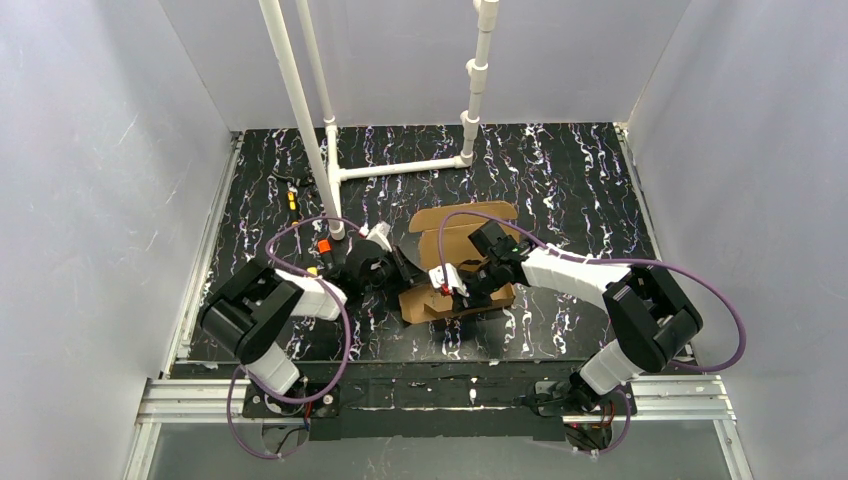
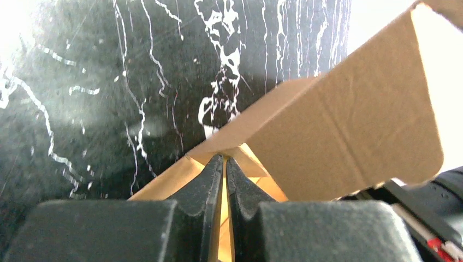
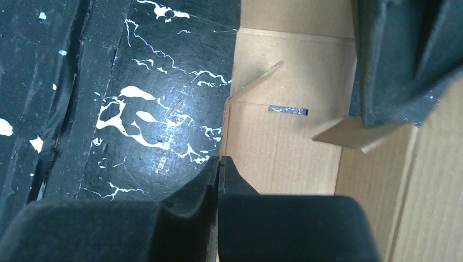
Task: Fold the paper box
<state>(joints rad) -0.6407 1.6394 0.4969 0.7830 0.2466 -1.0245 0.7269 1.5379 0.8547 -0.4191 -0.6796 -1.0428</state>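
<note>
The paper box (image 1: 455, 225) lies near the middle of the top view on the black, white-veined bench (image 1: 570, 180), partly folded, with one panel flat toward the upper part of the frame and its near part raised between the two arms. The left gripper (image 2: 224, 164) comes in from the left of that view. In its own wrist view the fingers (image 2: 205, 185) sit at lower centre, closed to a thin slit with a strip of brown cardboard showing behind it. A large flap with a rounded corner stands up to the right, tilted across the upper right of the frame. The right gripper (image 3: 218, 164) reaches in from the right of the top view over the near left part of the box. In the right wrist view its fingers are pressed together at lower centre, just where the left edge of the cardboard meets the bench. I cannot tell whether that edge is actually caught between the tips. In the same view a small tab stands up near a slot in the panel, and the dark body of the left gripper fills the upper right corner over another raised flap. White pipes (image 1: 300, 110) rise from the upper left of the bench.
</note>
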